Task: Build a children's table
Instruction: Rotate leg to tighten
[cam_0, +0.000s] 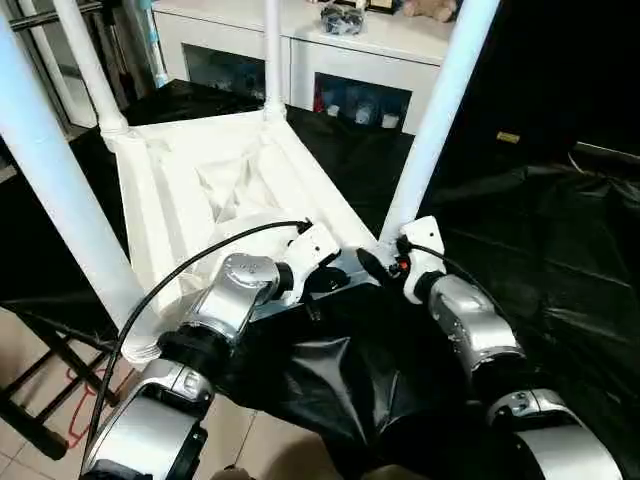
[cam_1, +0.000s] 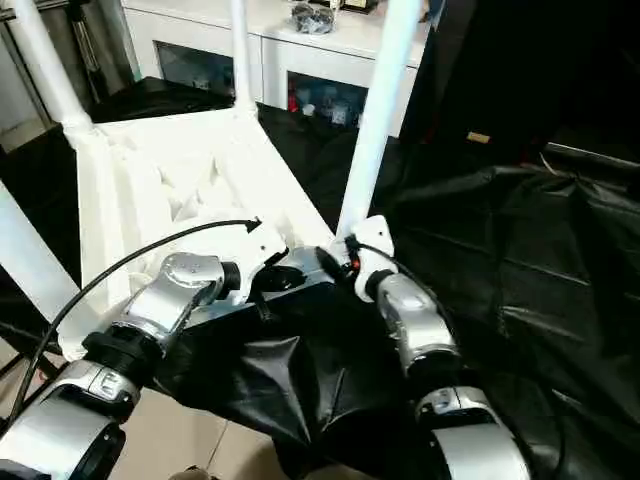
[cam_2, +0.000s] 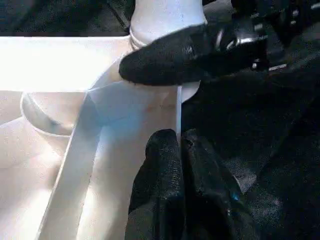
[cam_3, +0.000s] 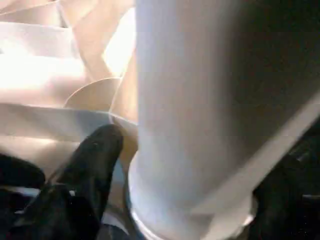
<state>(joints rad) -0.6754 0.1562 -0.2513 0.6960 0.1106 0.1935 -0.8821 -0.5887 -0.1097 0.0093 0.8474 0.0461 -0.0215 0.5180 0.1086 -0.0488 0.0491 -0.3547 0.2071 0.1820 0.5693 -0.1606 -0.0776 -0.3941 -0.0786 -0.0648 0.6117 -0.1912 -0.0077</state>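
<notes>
The children's table lies upside down on a black sheet, its white ribbed tabletop (cam_0: 185, 205) facing up with four white legs standing in the corner sockets. The near right leg (cam_0: 432, 130) rises beside my wrists. My right gripper (cam_3: 195, 175) is open around this leg's base, one black finger (cam_3: 97, 160) a little off the tube and the other finger (cam_3: 282, 200) on the far side. My left gripper (cam_2: 178, 142) is shut on the thin rim of the tabletop, right next to that corner socket (cam_2: 160, 75).
A white cabinet (cam_0: 350, 55) with glass doors stands at the back. The black sheet (cam_0: 540, 260) covers the work surface to the right. A black frame (cam_0: 40, 395) and tiled floor lie at the lower left. A black cable (cam_0: 200, 255) loops over my left forearm.
</notes>
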